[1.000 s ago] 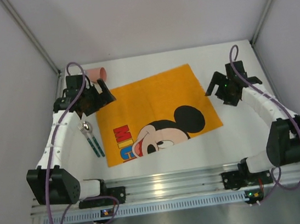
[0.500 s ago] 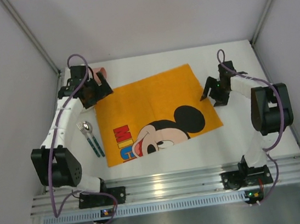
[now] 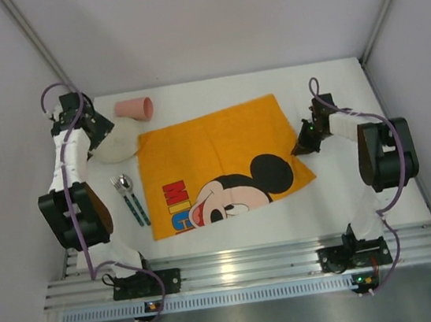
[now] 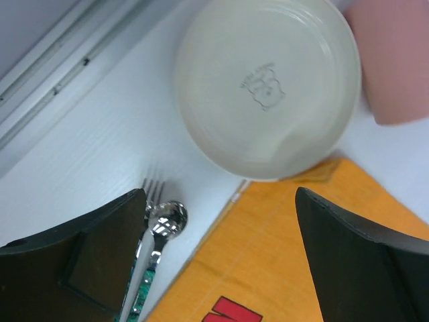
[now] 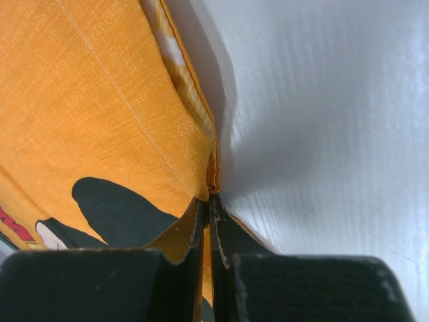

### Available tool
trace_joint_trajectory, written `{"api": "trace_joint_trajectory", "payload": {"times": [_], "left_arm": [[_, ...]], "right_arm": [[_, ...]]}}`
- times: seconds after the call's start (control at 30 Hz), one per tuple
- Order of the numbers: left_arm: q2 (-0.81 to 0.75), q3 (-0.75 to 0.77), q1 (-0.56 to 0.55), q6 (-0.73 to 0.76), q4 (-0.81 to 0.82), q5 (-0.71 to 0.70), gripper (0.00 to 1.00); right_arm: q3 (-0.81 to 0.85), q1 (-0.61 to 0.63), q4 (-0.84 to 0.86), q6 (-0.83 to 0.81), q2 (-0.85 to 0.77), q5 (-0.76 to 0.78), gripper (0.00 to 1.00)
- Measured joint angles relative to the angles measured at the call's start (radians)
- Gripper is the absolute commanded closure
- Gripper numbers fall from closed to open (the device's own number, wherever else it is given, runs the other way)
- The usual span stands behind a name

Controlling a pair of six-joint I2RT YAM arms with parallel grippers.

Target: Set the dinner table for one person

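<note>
The white worktop (image 3: 214,90) spans the whole cell, with the silver rail (image 3: 237,265) along its near edge. On it the orange placemat (image 3: 215,157) lies askew, and the right tool (image 3: 306,146) is clamped tight on the mat's right edge, the cloth pinched and lifted. Far left, a cream plate (image 3: 115,142) sits at the mat's corner. A pink cup (image 3: 135,108) lies just beyond, and a fork and spoon (image 3: 130,198) lie beside the mat. The left tool (image 4: 221,198) hangs over the plate, spread wide and holding nothing.
</note>
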Motion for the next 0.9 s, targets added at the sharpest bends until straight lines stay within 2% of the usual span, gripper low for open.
{"api": "trace_joint_trajectory", "payload": {"times": [0.17, 0.37, 0.67, 0.9], "left_arm": [[0.037, 0.0, 0.119, -0.004, 0.021, 0.044, 0.02], [0.093, -0.003, 0.122, 0.02, 0.077, 0.137, 0.03], [0.115, -0.113, 0.148, 0.002, 0.175, 0.217, 0.03], [0.173, -0.117, 0.174, -0.011, 0.208, 0.253, 0.03]], "right_arm": [[-0.087, -0.055, -0.014, -0.014, -0.078, 0.031, 1.0], [-0.163, -0.167, -0.064, -0.035, -0.161, 0.088, 1.0], [-0.172, -0.167, -0.066, -0.064, -0.165, 0.062, 0.98], [-0.222, -0.166, -0.1, -0.063, -0.206, 0.043, 1.0]]}}
